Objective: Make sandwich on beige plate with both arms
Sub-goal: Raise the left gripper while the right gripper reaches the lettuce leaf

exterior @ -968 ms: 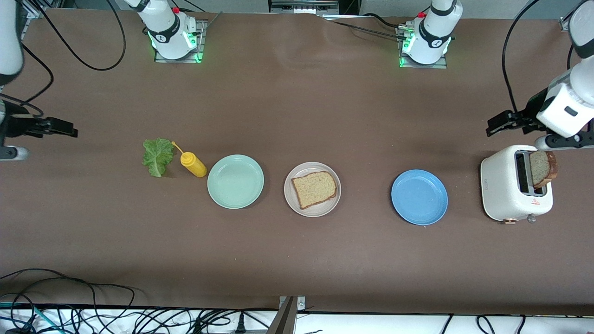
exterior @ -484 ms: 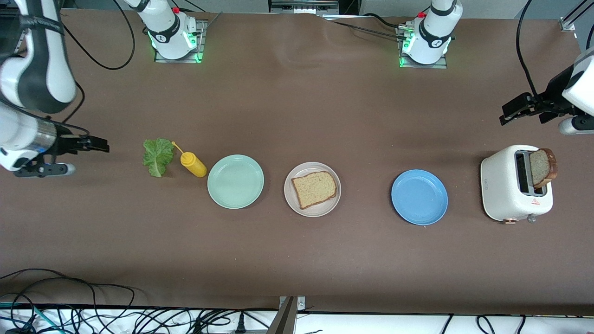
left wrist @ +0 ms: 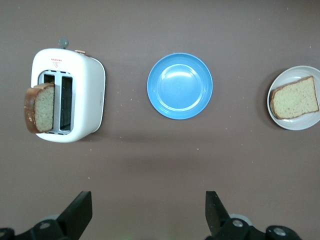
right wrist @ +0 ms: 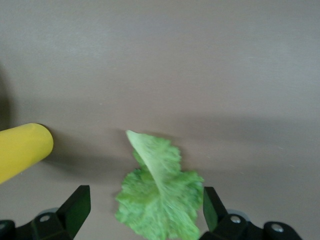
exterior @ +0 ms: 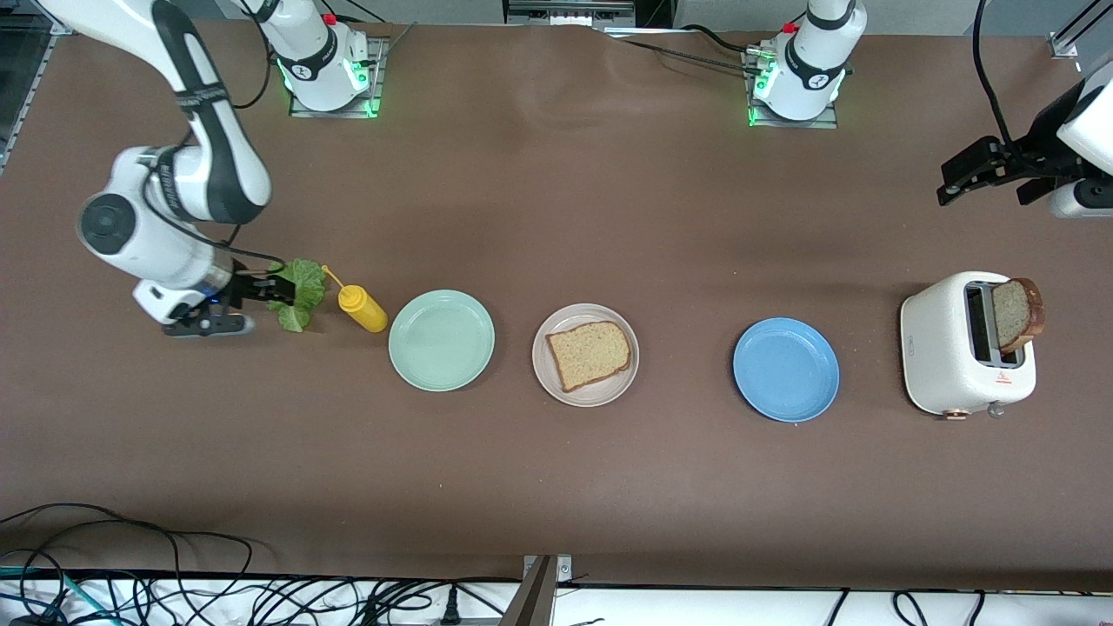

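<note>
Item: ruffled green lettuce leaf (exterior: 298,291), lying flat on the brown table (exterior: 556,487) toward the right arm's end, just beside a yellow plastic squeeze bottle (exterior: 362,309) lying on its side. Likely very light, limp and easily torn; best pinched gently near the pale central rib at the stem end, not at the frilled edge (a judgement).

Right gripper (right wrist: 142,210): over the leaf, fingers spread wide, one at each side of it, nothing held.

Round pale beige plate (exterior: 585,354): at the middle of the table, between a mint-green plate (exterior: 441,340) and a blue plate (exterior: 786,369); it carries one square slice of brown wholegrain bread (exterior: 589,354).

Second slice (exterior: 1016,314): standing in a slot of the white toaster (exterior: 948,356) at the left arm's end.

Left gripper (left wrist: 147,215): waiting high near the toaster, fingers wide apart, empty.
</note>
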